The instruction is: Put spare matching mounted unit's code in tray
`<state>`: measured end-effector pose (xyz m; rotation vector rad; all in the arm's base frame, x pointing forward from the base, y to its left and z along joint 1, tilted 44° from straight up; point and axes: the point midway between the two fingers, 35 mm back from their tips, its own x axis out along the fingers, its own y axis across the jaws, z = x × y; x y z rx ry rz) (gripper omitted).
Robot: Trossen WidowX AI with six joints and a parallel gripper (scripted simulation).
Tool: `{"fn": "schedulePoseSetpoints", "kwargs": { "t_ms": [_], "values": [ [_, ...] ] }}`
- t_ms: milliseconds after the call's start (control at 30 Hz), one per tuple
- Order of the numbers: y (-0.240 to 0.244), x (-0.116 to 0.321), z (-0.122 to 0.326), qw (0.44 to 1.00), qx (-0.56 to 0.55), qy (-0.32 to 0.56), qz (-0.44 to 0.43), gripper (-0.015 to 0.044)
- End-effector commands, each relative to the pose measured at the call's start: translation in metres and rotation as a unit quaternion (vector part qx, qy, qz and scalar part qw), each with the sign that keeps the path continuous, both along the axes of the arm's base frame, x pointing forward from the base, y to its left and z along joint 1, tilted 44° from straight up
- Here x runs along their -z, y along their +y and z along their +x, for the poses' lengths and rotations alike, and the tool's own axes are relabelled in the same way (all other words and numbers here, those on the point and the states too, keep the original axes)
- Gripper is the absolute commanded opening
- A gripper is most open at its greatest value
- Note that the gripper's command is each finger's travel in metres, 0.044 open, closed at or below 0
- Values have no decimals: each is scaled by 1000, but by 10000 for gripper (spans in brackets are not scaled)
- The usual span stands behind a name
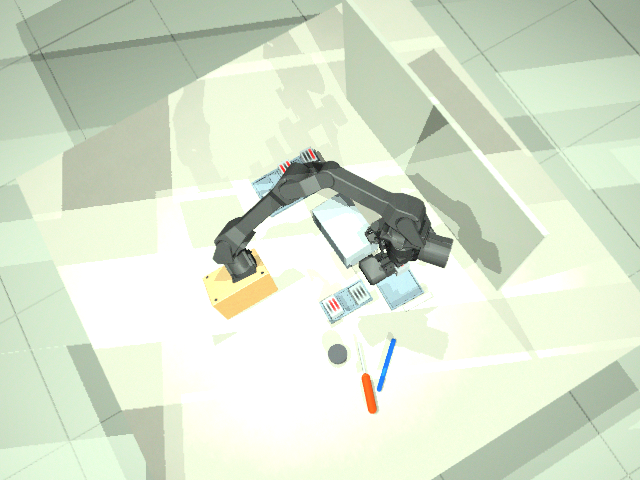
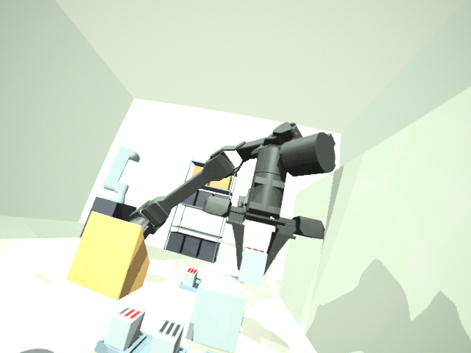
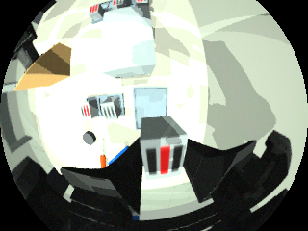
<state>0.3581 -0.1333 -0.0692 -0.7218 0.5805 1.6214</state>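
Note:
My gripper (image 2: 252, 267) (image 3: 164, 144) is shut on a light grey block (image 2: 252, 271) (image 3: 164, 161) whose end shows a red stripe between two dark ones. It holds the block above the table near the inner edge of the shallow blue tray (image 1: 400, 291) (image 3: 150, 98). The tray's visible part is empty. A two-slot blue holder (image 1: 346, 302) beside it bears a unit with one dark and two red stripes (image 1: 332, 305) (image 2: 124, 328) and a unit with three dark stripes (image 1: 359, 292) (image 2: 165, 337). The spares' rack (image 1: 266, 186) is partly hidden by the arm. No code on a unit's back is readable.
A pale blue box (image 1: 341, 227) (image 2: 216, 319) stands between rack and tray. A tall panel (image 1: 439, 155) rises beyond the arm. A grey disc (image 1: 337, 353), an orange screwdriver (image 1: 369, 393) and a blue rod (image 1: 386, 364) lie beyond the holder.

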Motion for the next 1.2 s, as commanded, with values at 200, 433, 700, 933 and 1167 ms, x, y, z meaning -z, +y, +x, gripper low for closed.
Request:
{"fn": "schedulePoseSetpoints", "kwargs": {
  "t_ms": [200,433,700,933,1167],
  "values": [
    [3,8,3,1000,-6,-6,-2,0],
    [8,14,4,1000,-6,-6,-3,0],
    [13,21,4,1000,-6,-6,-3,0],
    [18,27,4,1000,-6,-6,-3,0],
    [23,32,4,1000,-6,-6,-3,0]
  ]
}}
